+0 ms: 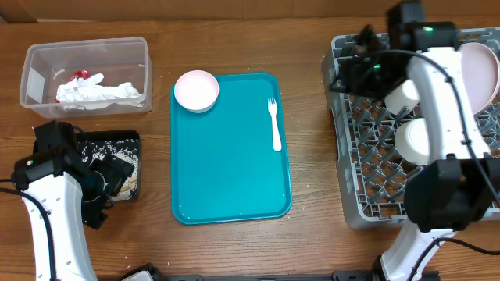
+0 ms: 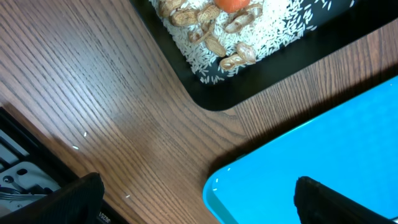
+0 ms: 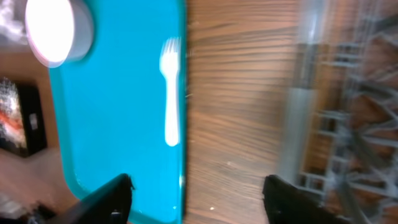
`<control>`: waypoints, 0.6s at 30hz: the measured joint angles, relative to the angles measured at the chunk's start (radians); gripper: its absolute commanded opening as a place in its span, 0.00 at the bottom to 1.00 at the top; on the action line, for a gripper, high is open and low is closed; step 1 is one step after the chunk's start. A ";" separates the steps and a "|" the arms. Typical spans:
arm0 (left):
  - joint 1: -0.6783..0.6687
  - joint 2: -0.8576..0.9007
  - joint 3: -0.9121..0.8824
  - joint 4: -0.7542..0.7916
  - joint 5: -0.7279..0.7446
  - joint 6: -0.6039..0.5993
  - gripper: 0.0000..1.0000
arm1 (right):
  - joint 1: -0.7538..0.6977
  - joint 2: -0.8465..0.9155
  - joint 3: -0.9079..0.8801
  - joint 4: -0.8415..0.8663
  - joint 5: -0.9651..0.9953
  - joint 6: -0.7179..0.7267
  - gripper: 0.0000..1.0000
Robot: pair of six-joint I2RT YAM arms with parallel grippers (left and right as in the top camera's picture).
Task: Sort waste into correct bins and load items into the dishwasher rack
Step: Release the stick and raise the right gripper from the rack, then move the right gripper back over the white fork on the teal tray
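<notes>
The clear tub [image 1: 35, 74] at the far left holds crumpled white napkins [image 1: 98, 92] and a red wrapper [image 1: 79, 76]. Below it, the black tray [image 1: 131, 138] carries rice [image 2: 273, 34], peanuts and an orange carrot [image 2: 233, 4]. My left gripper [image 1: 119, 173] hovers open over that tray's right part, empty; in its wrist view, the left gripper [image 2: 202, 205]. The grey rack [image 1: 367, 195] on the right holds a plate [image 1: 482, 74], a cup [image 1: 404, 95] and a bowl [image 1: 414, 140]. My right gripper [image 1: 348, 72] hangs open at the rack's far-left corner, empty [image 3: 196, 199].
A teal serving tray [image 1: 230, 187] lies in the middle, with a small white bowl [image 1: 195, 90] at its far-left corner and a white plastic fork [image 1: 274, 123] near its right edge. Bare wooden table separates this tray from the rack.
</notes>
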 measured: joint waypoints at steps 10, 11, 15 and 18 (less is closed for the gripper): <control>0.000 0.000 0.000 0.000 0.000 0.000 1.00 | 0.404 0.058 0.000 0.094 0.317 0.359 1.00; 0.000 0.000 0.000 0.000 0.000 0.000 1.00 | 0.414 0.067 0.000 0.098 0.327 0.369 1.00; 0.000 0.000 0.000 0.000 0.000 0.000 1.00 | 0.471 0.149 0.000 0.128 0.383 0.440 0.99; 0.000 0.000 0.000 0.000 0.000 0.000 1.00 | 0.491 0.195 -0.001 0.154 0.407 0.476 0.98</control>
